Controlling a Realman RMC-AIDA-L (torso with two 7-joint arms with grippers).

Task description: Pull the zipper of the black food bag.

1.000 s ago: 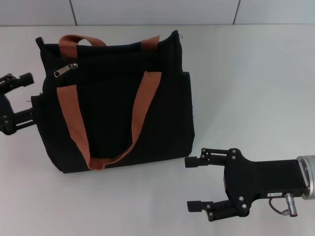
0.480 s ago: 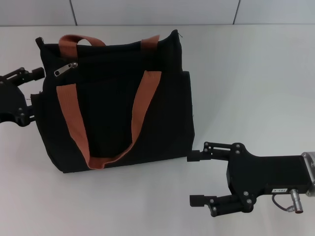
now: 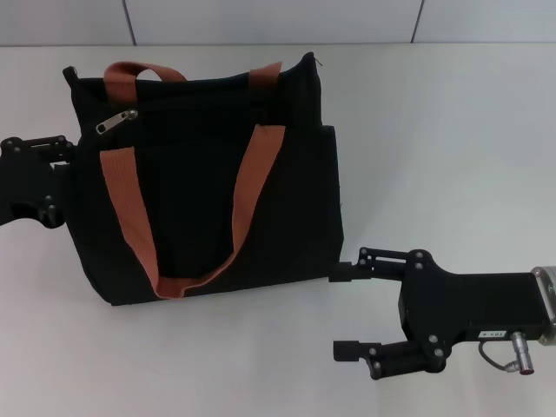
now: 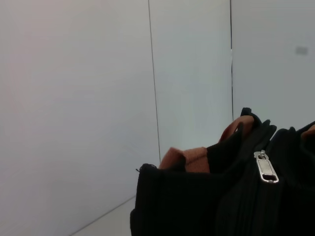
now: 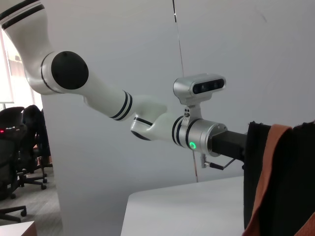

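Observation:
The black food bag [image 3: 208, 174] stands upright on the white table, its rust-orange handle straps [image 3: 252, 182] spread across its face. The silver zipper [image 3: 115, 122] sits near the bag's upper left corner, and the left wrist view shows the zipper [image 4: 266, 168] close up on the bag [image 4: 197, 206]. My left gripper [image 3: 54, 178] is closing against the bag's left side, a little below the zipper. My right gripper [image 3: 337, 313] is open at the bag's lower right corner, with its upper fingertip [image 3: 340, 275] at the bag's edge.
The white table [image 3: 434, 130] stretches to the right of the bag, with a tiled wall behind it. In the right wrist view the left arm [image 5: 113, 103] and its wrist camera show beyond the bag [image 5: 290, 187].
My left gripper has moved right, up against the bag's left side. My right gripper has shifted slightly right and up, staying open.

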